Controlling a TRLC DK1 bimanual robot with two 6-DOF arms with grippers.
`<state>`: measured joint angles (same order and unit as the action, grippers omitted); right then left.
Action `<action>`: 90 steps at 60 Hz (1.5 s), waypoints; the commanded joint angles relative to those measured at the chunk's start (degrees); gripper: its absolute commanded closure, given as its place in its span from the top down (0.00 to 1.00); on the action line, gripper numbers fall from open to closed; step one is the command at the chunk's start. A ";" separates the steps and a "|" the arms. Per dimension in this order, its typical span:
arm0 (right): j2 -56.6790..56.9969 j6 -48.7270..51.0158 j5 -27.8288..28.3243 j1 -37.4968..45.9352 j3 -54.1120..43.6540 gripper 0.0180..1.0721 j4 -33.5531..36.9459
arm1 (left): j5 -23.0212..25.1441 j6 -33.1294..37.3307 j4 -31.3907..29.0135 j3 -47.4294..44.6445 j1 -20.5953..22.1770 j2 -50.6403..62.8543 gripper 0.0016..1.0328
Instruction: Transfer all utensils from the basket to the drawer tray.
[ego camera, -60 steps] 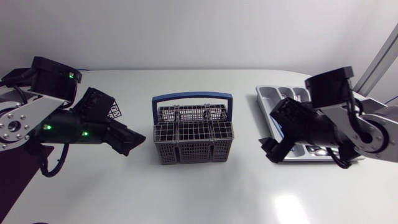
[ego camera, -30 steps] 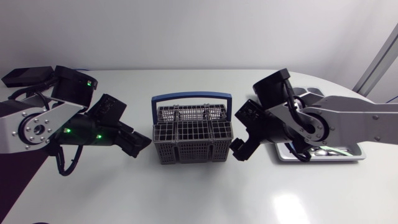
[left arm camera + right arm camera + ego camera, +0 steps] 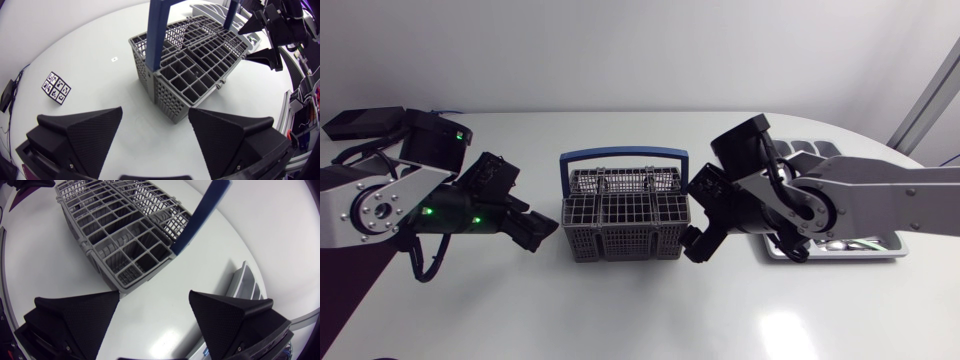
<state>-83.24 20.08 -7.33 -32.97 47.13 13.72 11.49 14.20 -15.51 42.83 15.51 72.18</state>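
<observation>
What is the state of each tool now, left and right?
Left tool: open, holding nothing, facing the basket.
Right tool: open, holding nothing, beside the basket.

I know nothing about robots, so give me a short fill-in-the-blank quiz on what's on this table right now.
1. The grey basket has a handle coloured ____.
2. The left gripper and the right gripper flank the basket, one on each side, and the fingers of both are ____.
3. In the head view, the drawer tray lies to the basket's ____.

Missing words: blue; open; right.
</observation>
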 commanded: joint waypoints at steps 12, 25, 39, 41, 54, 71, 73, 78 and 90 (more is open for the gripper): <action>1.06 -0.92 -0.31 -2.80 -1.17 0.95 -0.36 | -0.41 1.27 0.30 -1.43 -0.65 0.33 0.91; 1.59 -0.74 -0.14 -3.94 -1.61 0.95 -0.27 | -0.50 1.27 0.21 -1.43 -1.09 -0.55 0.92; 1.15 -1.00 -0.23 -6.32 -1.87 0.95 -0.36 | -0.59 1.27 0.13 -1.78 -1.18 -1.34 0.92; 1.24 -0.92 -0.23 -6.58 -1.96 0.95 -0.27 | -0.59 1.27 0.13 -1.78 -1.27 -1.52 0.92; 1.15 -0.92 -0.23 -8.43 -2.13 0.95 -0.36 | -0.59 1.62 -0.22 -1.96 -1.97 -2.40 0.92; 2.47 0.23 -3.13 -6.76 -4.51 0.95 -0.88 | -0.68 2.42 -0.66 -2.75 -2.94 -4.16 0.92; 3.17 0.49 -3.65 -6.49 -5.03 0.95 -0.88 | -0.59 2.50 -0.66 -2.84 -3.11 -4.59 0.92; 6.87 1.46 -5.15 -5.26 -6.97 0.95 -0.80 | -0.68 2.77 -1.10 -3.45 -3.47 -6.88 0.93; 17.85 3.48 -8.05 -1.66 -10.31 0.95 0.35 | -2.43 2.50 -1.10 -5.56 -3.82 -14.35 0.94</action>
<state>-69.23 22.37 -14.04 -36.07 38.92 13.37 9.91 15.53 -16.21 39.18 12.27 60.82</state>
